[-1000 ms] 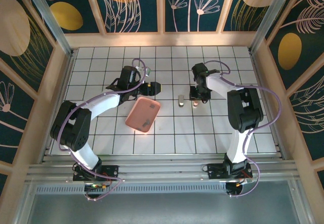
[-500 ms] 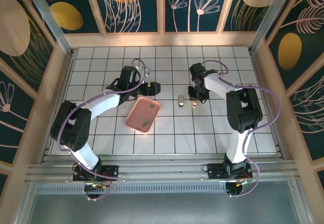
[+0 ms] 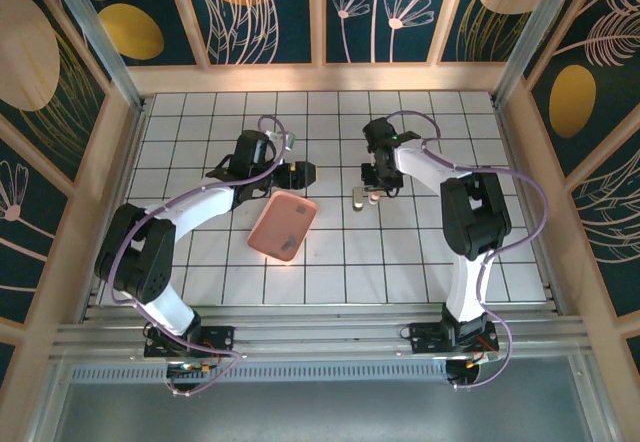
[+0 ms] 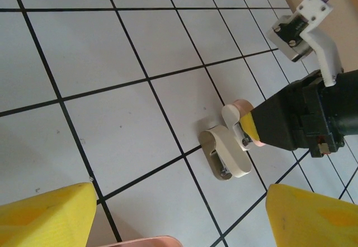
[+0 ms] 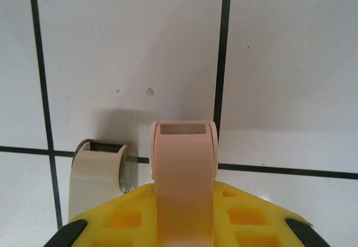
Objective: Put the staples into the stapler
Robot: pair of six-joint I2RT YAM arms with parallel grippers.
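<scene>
Two grippers: left gripper (image 3: 306, 174) wide open, nothing held; right gripper (image 3: 372, 191) clamped on the pale pink block (image 5: 182, 163).
Change: right gripper has slid left, block now just beside the stapler (image 4: 226, 156).
One stapler: cream, lying on the white tiles (image 3: 320, 262).
One pink tray (image 3: 283, 225): close by the left gripper.
Staples (image 3: 284, 234): none to be seen, just two grey patches in the tray.

A pink tray (image 3: 283, 225) lies tilted on the white tiled surface (image 3: 200, 142), just nearer than the left tool (image 3: 303, 173) and well to the left of the right tool (image 3: 373, 190). Dark flower-painted panels (image 3: 260, 12) in wooden frames stand beyond both tools.
</scene>
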